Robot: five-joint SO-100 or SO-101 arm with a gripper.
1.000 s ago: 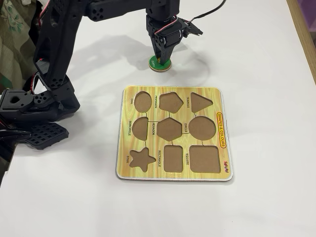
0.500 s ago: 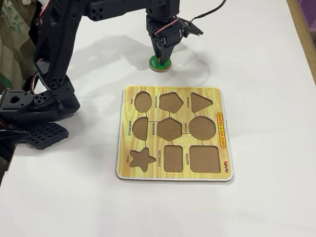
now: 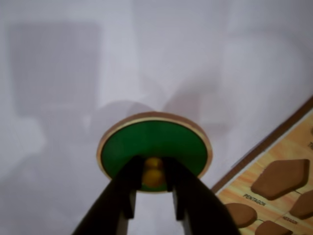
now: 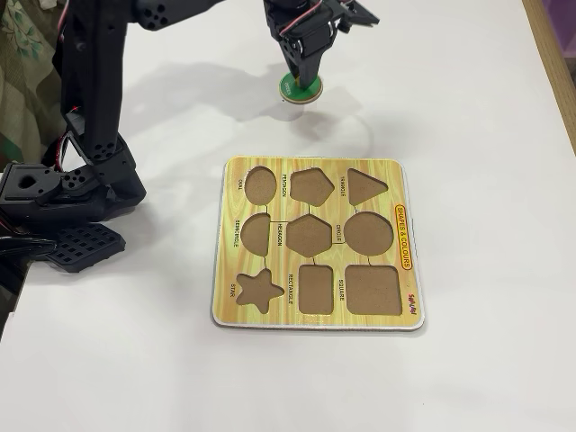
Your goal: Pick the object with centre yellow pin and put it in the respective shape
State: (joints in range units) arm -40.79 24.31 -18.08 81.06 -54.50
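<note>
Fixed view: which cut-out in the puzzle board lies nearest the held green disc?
The pentagon cut-out, middle of the board's far row, sits nearest the green disc; oval and triangle flank it farther off.
</note>
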